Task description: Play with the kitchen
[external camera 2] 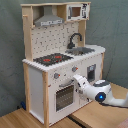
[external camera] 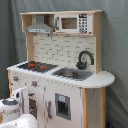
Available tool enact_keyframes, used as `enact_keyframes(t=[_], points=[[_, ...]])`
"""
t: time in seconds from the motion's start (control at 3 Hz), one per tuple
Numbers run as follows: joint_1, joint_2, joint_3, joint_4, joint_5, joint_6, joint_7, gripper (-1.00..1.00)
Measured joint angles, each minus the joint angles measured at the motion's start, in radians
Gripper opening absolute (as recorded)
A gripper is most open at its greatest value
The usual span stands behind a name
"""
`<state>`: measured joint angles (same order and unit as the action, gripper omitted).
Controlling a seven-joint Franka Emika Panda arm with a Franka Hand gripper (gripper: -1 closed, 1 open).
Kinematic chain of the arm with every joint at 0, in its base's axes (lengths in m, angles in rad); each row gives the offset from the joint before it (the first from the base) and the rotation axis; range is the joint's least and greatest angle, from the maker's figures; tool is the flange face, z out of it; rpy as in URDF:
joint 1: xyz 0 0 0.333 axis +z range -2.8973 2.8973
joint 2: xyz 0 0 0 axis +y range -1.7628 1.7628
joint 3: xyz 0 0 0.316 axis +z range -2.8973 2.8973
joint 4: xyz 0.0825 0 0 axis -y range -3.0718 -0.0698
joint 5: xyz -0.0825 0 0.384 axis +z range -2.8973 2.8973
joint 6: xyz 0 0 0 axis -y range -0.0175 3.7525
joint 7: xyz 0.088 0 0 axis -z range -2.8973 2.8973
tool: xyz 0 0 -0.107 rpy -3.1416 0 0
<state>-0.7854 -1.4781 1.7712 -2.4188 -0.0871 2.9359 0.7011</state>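
Note:
The toy kitchen (external camera: 100,79) stands upright, white and light wood, with a black-and-red hob (external camera: 35,65), grey sink (external camera: 72,73), black faucet (external camera: 85,57) and grey hood (external camera: 40,25). In the second exterior view my white arm (external camera 2: 100,94) reaches in from the right. My gripper (external camera 2: 76,80) is up against the kitchen (external camera 2: 37,85) front, at the right side of the windowed oven door (external camera 2: 65,96) and below the knobs (external camera 2: 56,76). In the first exterior view my gripper (external camera: 21,94) shows at the lower left, in front of the oven side.
The kitchen stands on a light wooden table (external camera 2: 20,119). A grey curtain (external camera: 116,50) hangs behind it. A toy microwave (external camera: 75,22) sits in the top shelf beside the hood. A second small door (external camera: 63,106) is under the sink.

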Motion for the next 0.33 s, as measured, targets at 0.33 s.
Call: enact_keyframes(t=[0.33], points=[[0.054, -0.001, -0.038, -0.005, 0.000, 0.016, -0.075, 1.00]])
